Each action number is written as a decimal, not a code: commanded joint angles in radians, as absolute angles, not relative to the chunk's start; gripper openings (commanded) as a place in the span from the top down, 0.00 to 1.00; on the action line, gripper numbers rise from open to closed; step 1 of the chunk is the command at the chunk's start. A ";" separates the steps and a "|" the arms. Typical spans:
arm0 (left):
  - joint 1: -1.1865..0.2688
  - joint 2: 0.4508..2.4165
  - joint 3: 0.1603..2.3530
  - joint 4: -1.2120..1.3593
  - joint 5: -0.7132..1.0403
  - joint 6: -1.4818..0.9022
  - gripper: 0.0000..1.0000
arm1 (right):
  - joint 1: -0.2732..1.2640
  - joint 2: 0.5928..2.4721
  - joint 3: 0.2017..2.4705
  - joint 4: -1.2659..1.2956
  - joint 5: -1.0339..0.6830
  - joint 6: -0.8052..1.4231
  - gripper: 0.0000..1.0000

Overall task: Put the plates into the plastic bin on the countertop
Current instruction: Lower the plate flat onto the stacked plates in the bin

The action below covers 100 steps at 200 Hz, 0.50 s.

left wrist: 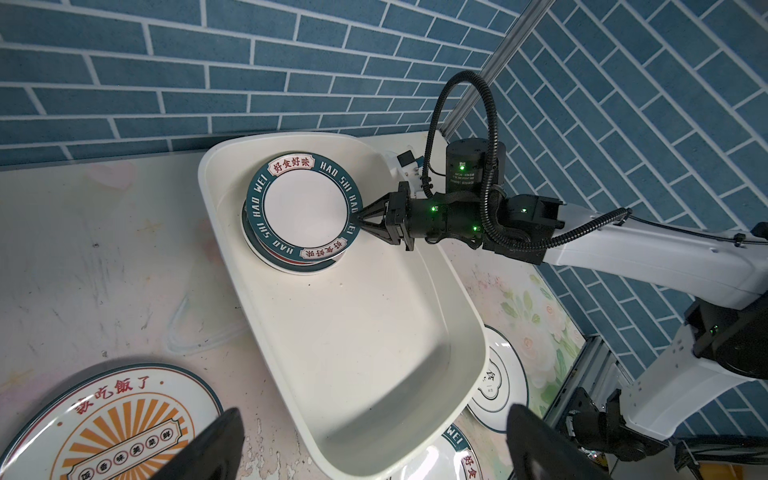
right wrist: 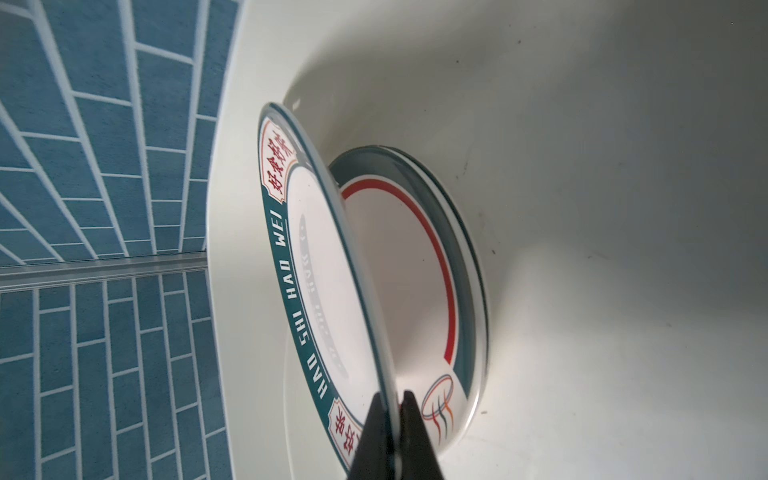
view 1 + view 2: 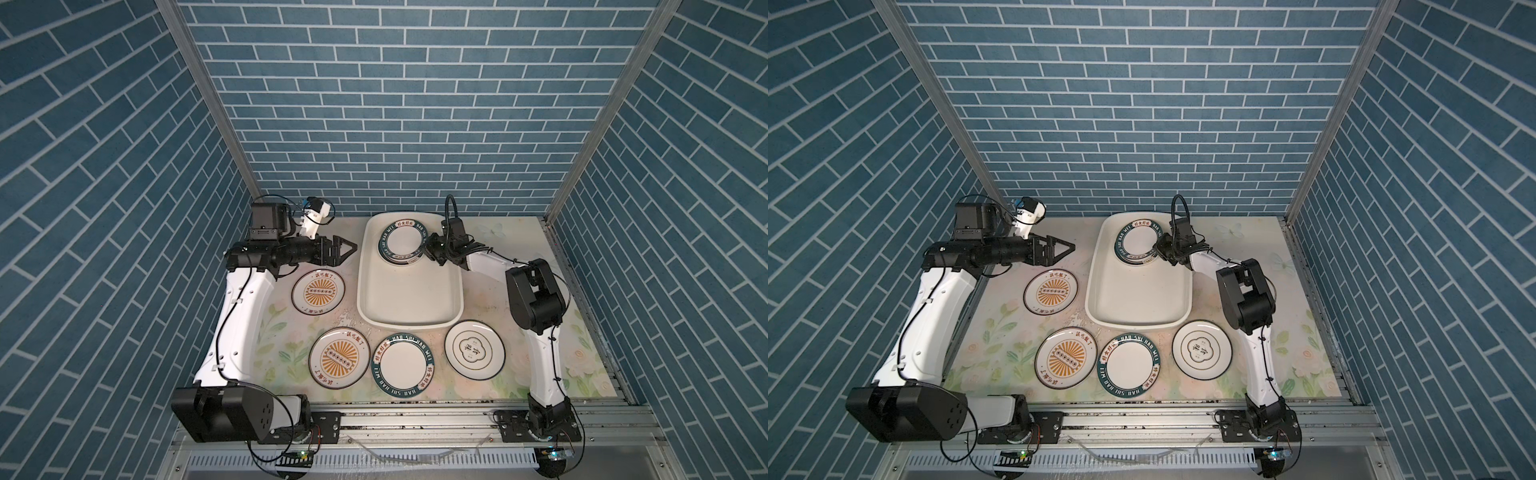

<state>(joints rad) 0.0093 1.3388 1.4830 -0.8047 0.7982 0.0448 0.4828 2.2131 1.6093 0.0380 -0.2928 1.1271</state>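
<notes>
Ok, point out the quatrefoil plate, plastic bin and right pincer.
quatrefoil plate point(image 3: 474, 350), in a top view, centre emblem.
plastic bin point(image 3: 409, 291), in a top view, bare floor.
right pincer point(image 1: 360, 219), left wrist view, between fingertips.

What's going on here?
The right gripper is clamped on a round white plate with a dark green lettered rim, holding it tilted over another plate already in the large cream plastic bin. The open left gripper hovers beside the bin. Two orange-sunburst plates, a green-rimmed one and an emblem plate lie on the floral countertop.

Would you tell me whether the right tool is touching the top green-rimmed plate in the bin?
Touching: in the right wrist view the right tool pinches the green-rimmed plate at its rim.
</notes>
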 commanded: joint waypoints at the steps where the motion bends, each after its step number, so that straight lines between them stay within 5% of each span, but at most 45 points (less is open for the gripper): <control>1: 0.017 1.319 1.475 -0.793 0.815 0.043 0.00 | 0.491 2.237 1.652 0.078 -0.312 1.165 1.00; 100: 0.020 1.318 1.473 -0.792 0.819 0.042 0.01 | 0.492 2.261 1.631 0.102 -0.325 1.203 0.99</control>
